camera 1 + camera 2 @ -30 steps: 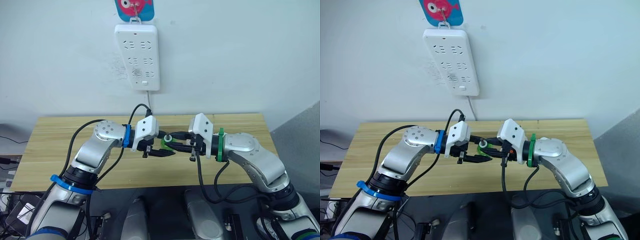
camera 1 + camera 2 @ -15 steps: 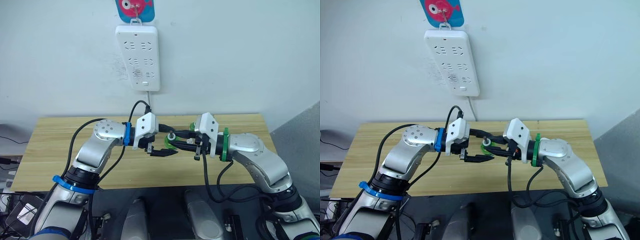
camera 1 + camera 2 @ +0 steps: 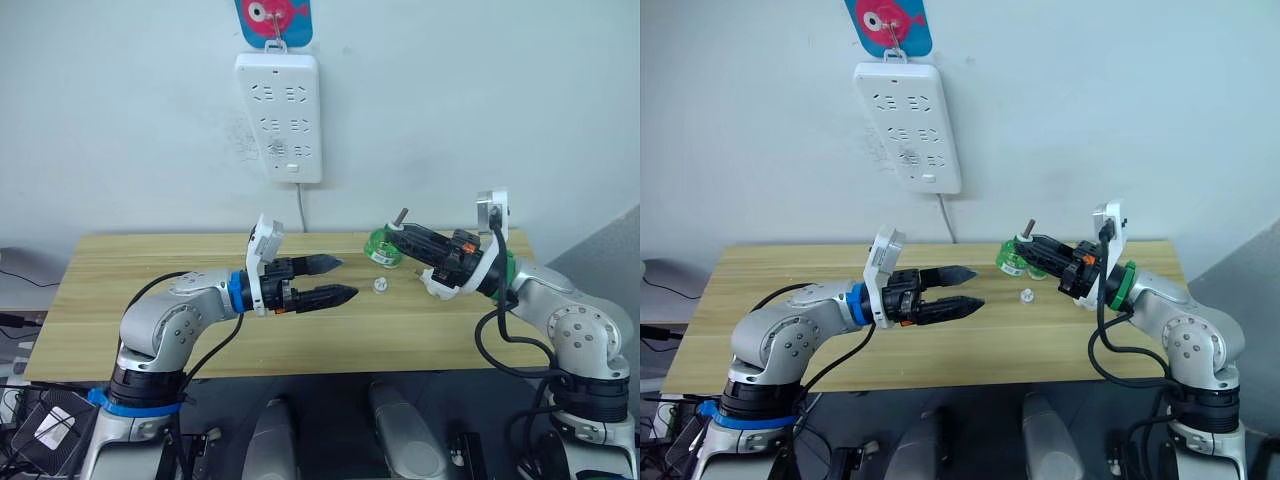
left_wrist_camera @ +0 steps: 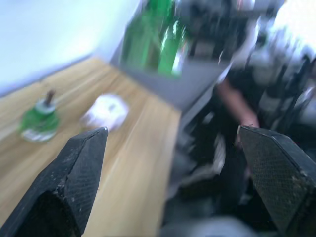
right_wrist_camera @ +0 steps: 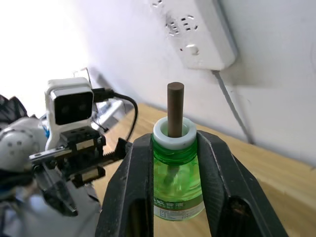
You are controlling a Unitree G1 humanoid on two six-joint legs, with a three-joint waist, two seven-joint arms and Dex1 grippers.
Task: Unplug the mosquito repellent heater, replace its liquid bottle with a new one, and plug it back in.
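Holding green bottle aloft in right jaws, left jaws empty

Right gripper [image 3: 402, 240] is raised above the right half of the worktop [image 3: 150, 300], its jaws clamped on the neck of a small translucent green bottle [image 5: 176, 182]. A dark wick stem stands from the bottle's white neck collar; no cap is fitted. The bottle is clear of the worktop surface.

Left gripper [image 3: 335, 280] is held above the worktop centre, pointing toward the right gripper and well apart from it. Its jaws stand fully open with nothing between them.

A small white cap-like piece [image 3: 379, 285] lies on the worktop between the two grippers, nearer the right one. In the left wrist view, a second green bottle [image 4: 40, 121] with a dark stem stands upright on the worktop, with a white rounded object [image 4: 106, 111] just beside it; that view is too blurred to identify the white object with certainty.

A white power strip [image 3: 281, 118] hangs on the wall above the worktop, with no plug in its visible sockets.
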